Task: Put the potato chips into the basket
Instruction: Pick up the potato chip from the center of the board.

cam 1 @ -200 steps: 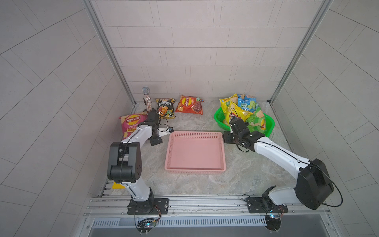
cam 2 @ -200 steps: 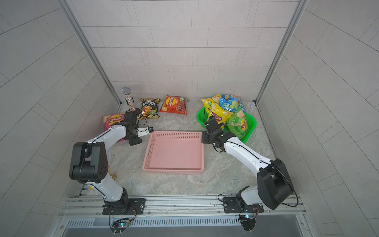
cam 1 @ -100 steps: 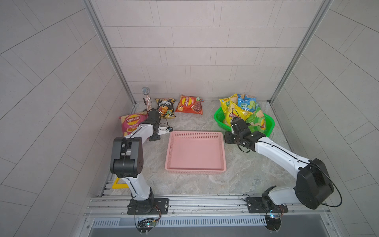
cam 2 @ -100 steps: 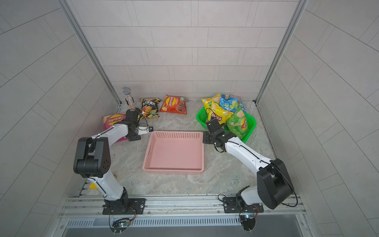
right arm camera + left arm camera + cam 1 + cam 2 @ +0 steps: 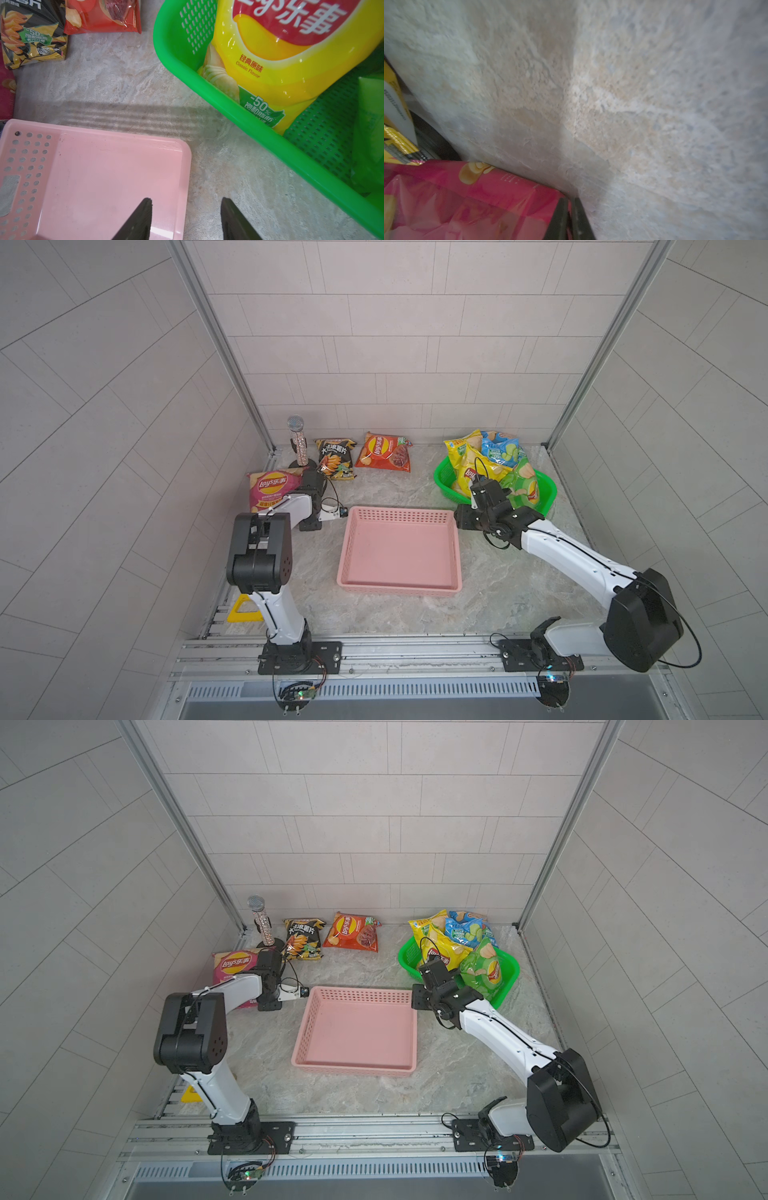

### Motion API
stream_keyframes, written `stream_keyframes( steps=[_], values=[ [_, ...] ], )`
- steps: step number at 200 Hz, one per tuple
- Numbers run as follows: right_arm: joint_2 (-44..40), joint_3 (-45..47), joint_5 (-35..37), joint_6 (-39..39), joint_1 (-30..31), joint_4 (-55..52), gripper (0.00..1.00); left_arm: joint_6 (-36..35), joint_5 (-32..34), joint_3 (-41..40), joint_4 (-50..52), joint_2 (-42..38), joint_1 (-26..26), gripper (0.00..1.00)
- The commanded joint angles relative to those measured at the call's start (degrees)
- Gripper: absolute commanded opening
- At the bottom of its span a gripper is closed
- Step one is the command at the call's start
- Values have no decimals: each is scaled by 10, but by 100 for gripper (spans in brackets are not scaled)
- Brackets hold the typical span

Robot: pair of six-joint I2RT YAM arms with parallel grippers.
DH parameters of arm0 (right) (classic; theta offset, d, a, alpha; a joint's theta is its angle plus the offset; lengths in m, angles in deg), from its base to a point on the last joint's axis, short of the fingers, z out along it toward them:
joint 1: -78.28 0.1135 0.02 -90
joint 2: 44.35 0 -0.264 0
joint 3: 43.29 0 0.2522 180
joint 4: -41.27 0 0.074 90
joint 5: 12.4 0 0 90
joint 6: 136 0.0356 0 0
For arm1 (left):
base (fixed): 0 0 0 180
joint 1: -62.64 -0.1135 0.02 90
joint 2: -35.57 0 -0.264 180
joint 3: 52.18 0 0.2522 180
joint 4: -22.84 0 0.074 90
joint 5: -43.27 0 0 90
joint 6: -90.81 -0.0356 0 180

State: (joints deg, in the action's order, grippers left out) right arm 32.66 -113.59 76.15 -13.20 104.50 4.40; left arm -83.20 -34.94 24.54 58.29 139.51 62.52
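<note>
1. The left gripper (image 5: 569,209) is closed on the near right corner of the magenta bag (image 5: 270,489). The bag lies flat on the surface (image 5: 395,487), its long axis near-to-far and its logo end toward the back wall.
2. The right gripper (image 5: 187,200), half spread and holding nothing, hovers over the pink basket's (image 5: 399,512) far right corner.
3. The black bag (image 5: 334,458) lies lengthwise toward the wall, and the red bag (image 5: 384,452) lies crosswise.
4. Two yellow bags (image 5: 465,456), a blue bag (image 5: 500,450) and a green bag (image 5: 521,485) lean piled in the green basket (image 5: 546,493).

pink perforated basket (image 5: 399,516); green mesh basket (image 5: 443,482); magenta bag (image 5: 270,488); black bag (image 5: 335,456); orange-red bag (image 5: 385,452); glittery silver microphone (image 5: 297,443).
</note>
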Motion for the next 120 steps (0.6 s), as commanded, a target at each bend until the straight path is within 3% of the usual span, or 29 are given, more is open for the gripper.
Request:
stream_keyframes(
  steps=[1,120],
  values=[
    [-19,3,0,-3,-1,-1,58,-7,-2,-11,12,-23,-1,1],
    [-33,2,2,-4,-1,-9,58,4,-10,0,101,-173,-1,0]
  ],
)
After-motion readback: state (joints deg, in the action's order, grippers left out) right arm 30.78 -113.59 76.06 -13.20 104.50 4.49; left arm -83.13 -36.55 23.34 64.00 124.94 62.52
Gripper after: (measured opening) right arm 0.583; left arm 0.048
